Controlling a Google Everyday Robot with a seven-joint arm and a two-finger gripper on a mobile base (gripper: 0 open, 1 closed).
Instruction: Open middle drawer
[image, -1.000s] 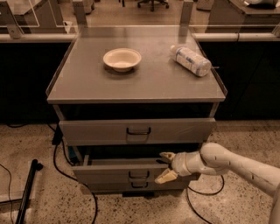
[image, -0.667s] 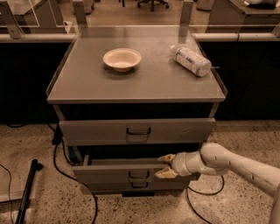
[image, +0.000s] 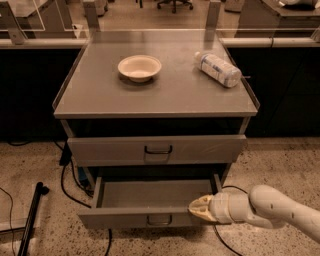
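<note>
Pulled much farther out than a second ago, the middle drawer (image: 120, 219) now shows most of its bare grey floor. The gripper (image: 196, 210) has come forward with it.

Camera view: a grey metal cabinet (image: 175, 97) is seen from the front and slightly above. On its top sit a pale bowl (image: 139, 67) to the left and a plastic bottle (image: 217, 69) lying on its side to the right. The top drawer (image: 110, 149) is slightly out.

Below it, the middle drawer juts toward the camera, with its long front panel running left to right. A small dark handle (image: 159, 219) sits at the panel's centre. The white arm (image: 280, 210) reaches in from the lower right. The gripper rests against the panel's upper edge, right of the handle and near the drawer's right corner. Whether it is open, closed or clamped on that edge cannot be told.

The drawer lies to the left of the gripper and behind it. Any further pull would likely run straight toward the camera, square to the panel. The hold is off-centre, so the drawer may skew.
</note>
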